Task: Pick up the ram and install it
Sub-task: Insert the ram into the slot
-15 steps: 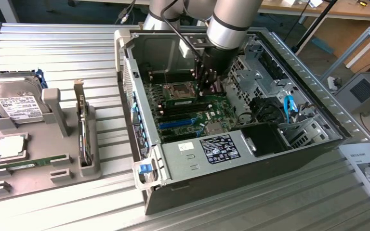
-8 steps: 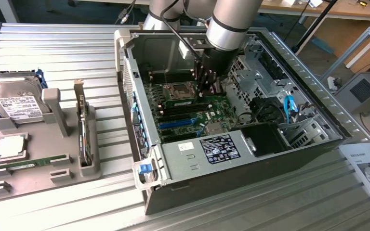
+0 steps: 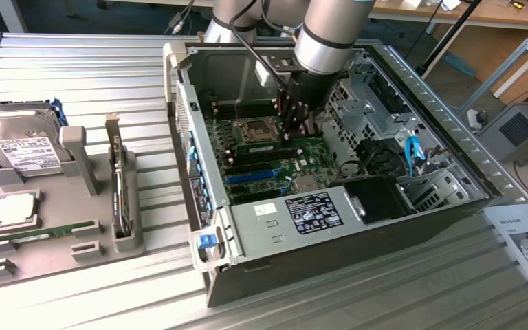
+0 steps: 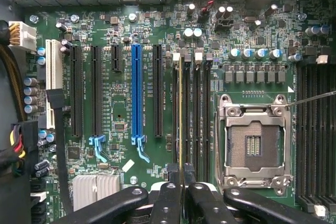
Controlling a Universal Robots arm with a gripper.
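Ram stands on edge in a motherboard slot beside the socket, one end clamped between the narrow pincer. A second stick lies on the tray.

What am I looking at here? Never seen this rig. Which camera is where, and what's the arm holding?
It is one robot arm reaching into an open PC case that lies on a slatted metal table. The exterior view comes from a camera off the arm and takes in the whole scene. The wrist view comes from a camera on the arm and looks straight down at the motherboard past the gripper. Its fingers are shut on the ram, a thin stick seen edge-on and lined up with the slots beside the empty CPU socket. I cannot tell whether it is fully seated. At the exterior view's left, a grey tray holds a hard drive, a second ram stick, an expansion card and a processor chip.
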